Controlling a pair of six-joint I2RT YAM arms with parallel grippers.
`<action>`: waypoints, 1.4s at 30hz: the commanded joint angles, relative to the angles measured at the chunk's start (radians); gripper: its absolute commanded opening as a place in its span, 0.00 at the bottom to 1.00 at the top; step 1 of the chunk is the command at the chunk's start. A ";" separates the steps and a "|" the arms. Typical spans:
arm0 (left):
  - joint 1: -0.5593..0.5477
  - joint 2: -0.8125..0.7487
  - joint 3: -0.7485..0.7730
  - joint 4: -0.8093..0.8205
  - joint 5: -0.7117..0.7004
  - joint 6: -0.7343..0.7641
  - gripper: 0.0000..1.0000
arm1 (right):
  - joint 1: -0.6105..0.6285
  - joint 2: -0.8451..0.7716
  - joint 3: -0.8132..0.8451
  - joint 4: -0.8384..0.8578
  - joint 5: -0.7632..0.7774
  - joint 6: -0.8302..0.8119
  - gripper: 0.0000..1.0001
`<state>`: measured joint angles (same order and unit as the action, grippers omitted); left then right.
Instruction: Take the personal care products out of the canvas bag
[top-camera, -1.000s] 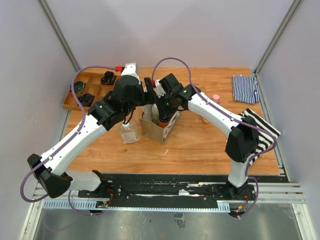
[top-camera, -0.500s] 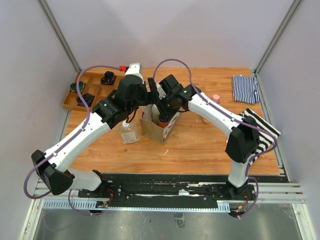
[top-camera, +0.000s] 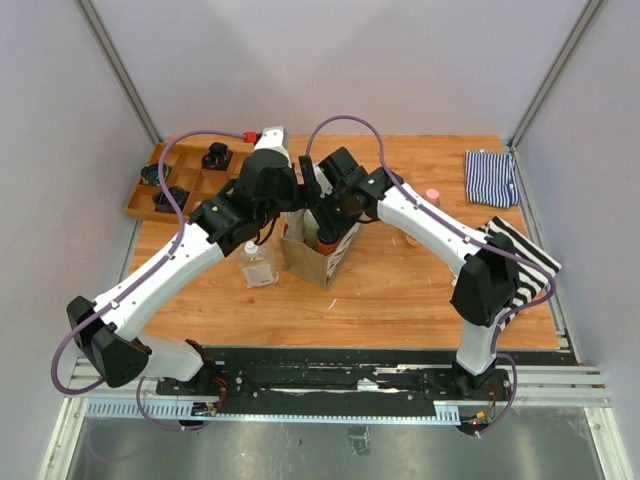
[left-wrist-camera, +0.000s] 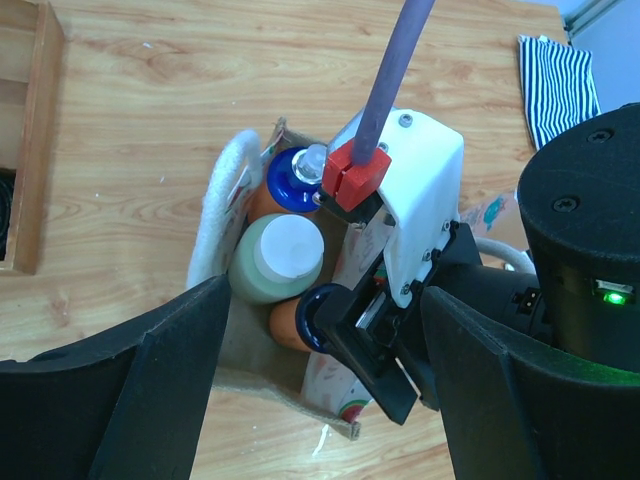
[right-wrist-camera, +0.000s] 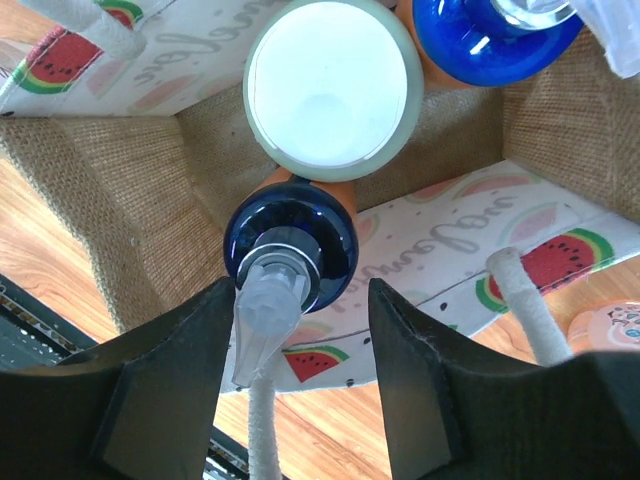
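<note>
The canvas bag (top-camera: 308, 262) stands mid-table and also shows in the left wrist view (left-wrist-camera: 250, 350). Inside it are a white-capped pale green bottle (right-wrist-camera: 327, 85), an orange bottle with a blue pump cap (right-wrist-camera: 290, 245) and a second blue-capped bottle (right-wrist-camera: 495, 35). My right gripper (right-wrist-camera: 300, 370) is open inside the bag's mouth, its fingers on either side of the pump nozzle (right-wrist-camera: 265, 310), which lies against one finger. My left gripper (left-wrist-camera: 320, 400) is open and empty, hovering above the bag and the right gripper. A clear bottle (top-camera: 257, 265) stands on the table left of the bag.
A compartmented wooden tray (top-camera: 190, 165) with small black objects is at the far left. A pink-capped bottle (top-camera: 432, 197) stands right of the bag. Striped cloths lie at the far right (top-camera: 492, 177) and at the right edge (top-camera: 520, 255). The two wrists are close together over the bag.
My left arm has barely moved, keeping its gripper over the bag beside the right wrist. The right gripper has stayed in the bag's mouth.
</note>
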<state>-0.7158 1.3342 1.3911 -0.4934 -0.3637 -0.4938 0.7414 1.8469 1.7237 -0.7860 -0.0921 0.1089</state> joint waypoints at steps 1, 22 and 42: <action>-0.005 -0.003 -0.012 0.035 0.004 0.009 0.82 | 0.014 0.022 0.043 -0.024 0.011 0.005 0.57; -0.005 0.000 -0.056 0.064 0.040 0.009 0.78 | -0.048 -0.012 0.172 -0.027 0.052 -0.029 0.07; -0.007 0.317 -0.007 0.108 0.061 0.038 0.56 | -0.379 -0.111 0.516 -0.033 0.050 -0.039 0.09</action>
<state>-0.7177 1.6211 1.3499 -0.3878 -0.2489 -0.4747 0.4065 1.7016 2.2177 -0.8612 -0.0074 0.0727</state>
